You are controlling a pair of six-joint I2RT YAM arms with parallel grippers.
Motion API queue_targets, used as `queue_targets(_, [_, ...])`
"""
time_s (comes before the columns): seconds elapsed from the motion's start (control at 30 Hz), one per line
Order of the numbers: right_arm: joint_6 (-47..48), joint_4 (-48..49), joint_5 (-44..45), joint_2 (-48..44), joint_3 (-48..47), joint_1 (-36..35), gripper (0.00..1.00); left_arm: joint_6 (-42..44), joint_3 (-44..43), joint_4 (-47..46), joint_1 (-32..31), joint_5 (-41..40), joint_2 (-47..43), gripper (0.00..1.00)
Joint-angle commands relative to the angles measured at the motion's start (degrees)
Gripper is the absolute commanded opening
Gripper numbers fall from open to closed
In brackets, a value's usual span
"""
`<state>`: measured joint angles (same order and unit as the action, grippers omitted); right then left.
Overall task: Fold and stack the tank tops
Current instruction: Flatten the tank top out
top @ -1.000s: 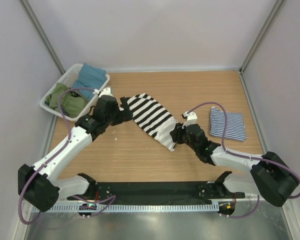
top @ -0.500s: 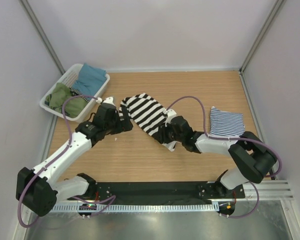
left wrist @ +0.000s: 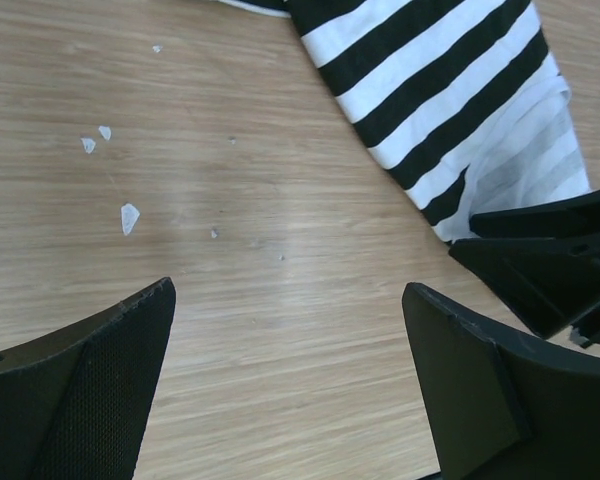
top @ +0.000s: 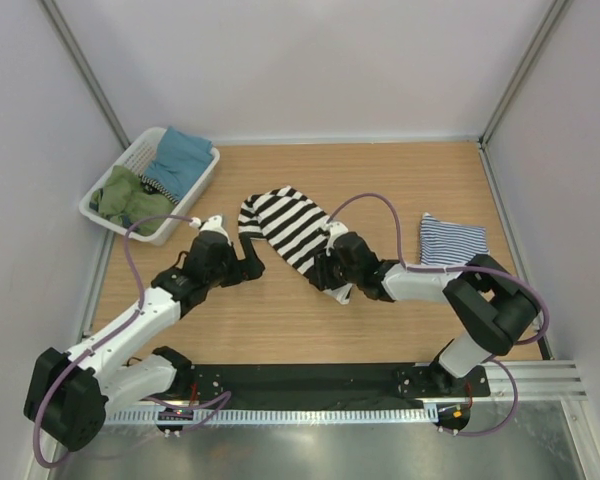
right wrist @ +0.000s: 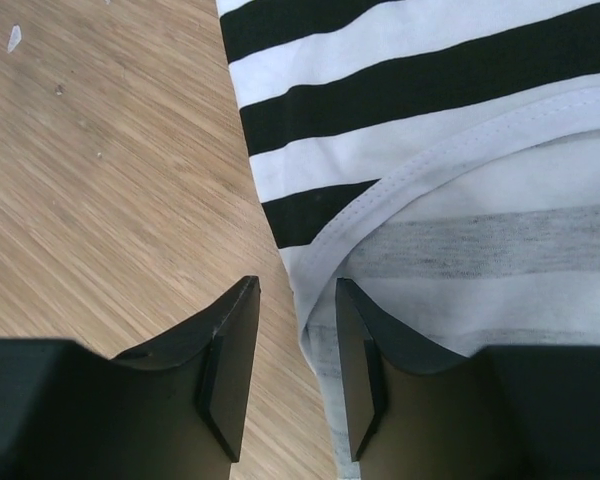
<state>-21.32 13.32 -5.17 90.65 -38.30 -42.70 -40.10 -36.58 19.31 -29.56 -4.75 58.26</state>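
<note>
The broad-striped tank top lies mid-table. The right gripper is at its near corner. The left gripper has come down over the last second and hangs spread wide over bare wood.

The right wrist view shows its fingers partly apart, the stitched hem lying loose between them. The left wrist view shows white flecks.

There are two tank tops, the thin-striped one folded at the right, and one basket.

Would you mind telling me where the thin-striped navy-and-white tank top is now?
In the top view the thin-striped tank top lies folded on the right side of the table, right of the broad-striped tank top and near the right wall.
</note>
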Motion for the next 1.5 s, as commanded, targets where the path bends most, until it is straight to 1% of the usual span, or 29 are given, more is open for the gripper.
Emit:
queue_targets(0.0, [-0.6,-0.1,1.0,0.8,-1.7,-0.9,0.42,0.2,2.5,-11.5,-0.1,-2.3,-0.1,0.95])
queue_targets(0.13, [0.0,-1.0,1.0,2.4,-3.3,-1.1,0.34,2.5,4.1,-15.6,-0.1,-4.2,1.2,0.94])
queue_targets(0.17, [0.1,-1.5,1.0,2.8,-4.0,-1.1,0.30,3.1,4.5,-16.5,-0.1,-3.9,1.5,0.94])
queue_targets(0.2, [0.3,-2.0,1.0,3.3,-4.5,-1.1,0.21,3.6,5.1,-18.2,-0.1,-3.7,1.9,0.94])
queue_targets(0.27, [0.8,-4.0,0.8,3.8,-6.7,-1.2,0.10,5.0,6.2,-19.0,-0.1,-3.5,1.9,0.94])
queue_targets(0.3, [0.9,-5.0,0.8,4.0,-7.7,-1.2,0.01,5.6,6.7,-21.4,-0.1,-3.5,1.9,0.94])
queue_targets(0.43, [0.6,-9.3,-2.3,2.4,-15.5,-1.2,0.01,7.5,8.4,-21.4,-0.1,-6.9,-2.3,0.94])
queue_targets(0.53, [0.1,-16.7,-5.7,2.0,-23.7,-3.4,0.01,7.1,10.3,-21.4,-0.1,-11.8,-5.9,0.94])
queue_targets(0.57, [0.7,-22.4,-5.6,1.8,-30.8,-4.6,0.01,7.0,11.8,-21.3,-0.1,-13.2,-8.5,0.94])
queue_targets(0.6, [2.4,-25.7,-5.5,1.5,-34.9,-6.7,0.01,6.4,12.4,-21.2,-0.1,-16.5,-10.2,0.94])
queue_targets(0.63, [2.8,-28.7,-5.5,1.2,-42.6,-7.2,0.01,6.2,13.0,-20.8,-0.1,-18.0,-11.6,0.94])
queue_targets(0.7, [2.6,-34.5,-5.9,-1.4,-49.6,-7.2,0.01,5.6,14.4,-19.5,-0.1,-21.8,-16.2,0.93])
queue_targets(0.73, [3.1,-38.9,-3.1,-3.1,-56.9,-7.1,0.01,5.2,14.9,-19.5,-0.1,-22.8,-17.7,0.93])
queue_targets(0.8, [3.0,-43.3,-0.7,-4.3,-64.2,-4.9,0.01,4.8,16.2,-17.1,-0.1,-25.6,-23.2,0.93])
queue_targets(0.83, [3.0,-45.5,1.9,-4.4,-70.6,-3.4,0.01,4.7,16.7,-16.6,-0.1,-26.6,-25.5,0.93])
queue_targets(0.87, [2.9,-49.7,3.1,-4.4,-73.0,-1.9,0.01,4.6,17.1,-16.0,-0.1,-27.5,-27.5,0.92])
queue_targets(0.9, [2.7,-51.3,4.0,-4.7,-74.4,-0.1,0.01,4.6,18.0,-15.0,-0.1,-28.2,-31.8,0.91])
queue_targets(0.93, [1.4,-52.3,3.7,-5.2,-73.4,4.7,0.01,4.6,18.6,-14.6,-0.1,-29.4,-33.9,0.91])
queue_targets(1.0, [-0.6,-53.1,2.6,-7.9,-68.0,9.5,0.01,4.7,20.0,-13.4,-0.1,-30.0,-39.8,0.89])
queue_targets(1.03, [-1.3,-52.1,2.0,-9.4,-58.9,12.9,0.01,4.9,20.4,-13.2,-0.1,-29.4,-41.4,0.89])
queue_targets(1.07, [-2.2,-48.9,0.9,-11.0,-53.6,14.3,0.02,5.2,21.4,-13.3,-0.1,-28.7,-43.0,0.88])
queue_targets(1.1, [-2.8,-46.9,0.9,-14.2,-48.2,15.4,0.06,5.6,22.0,-13.8,-0.1,-27.9,-45.1,0.86])
queue_targets(1.13, [-3.5,-43.7,0.9,-15.4,-38.5,17.6,0.32,5.9,22.3,-13.9,-0.1,-26.2,-45.9,0.86])
queue_targets(1.17, [-3.9,-42.2,0.8,-16.6,-34.2,18.7,0.48,5.9,22.9,-14.4,-0.1,-25.7,-46.1,0.86])
queue_targets(1.2, [-4.3,-40.8,0.5,-17.7,-30.4,19.5,0.56,6.0,22.8,-14.6,-0.1,-25.5,-46.0,0.85])
queue_targets(1.23, [-4.3,-38.2,0.2,-19.5,-24.2,20.5,0.63,6.2,22.7,-14.9,-0.1,-25.0,-44.9,0.85])
queue_targets(1.3, [-4.0,-35.5,-1.4,-23.0,-17.1,20.5,0.67,6.2,22.2,-15.4,-0.1,-24.3,-42.7,0.85])
queue_targets(1.37, [-2.9,-33.6,-3.1,-24.5,-14.6,20.3,0.70,6.2,21.0,-16.1,-0.1,-22.9,-38.5,0.86])
queue_targets(1.47, [-1.1,-35.3,-2.3,-26.2,-13.3,19.7,0.71,6.4,19.2,-16.8,-0.1,-20.5,-32.5,0.87])
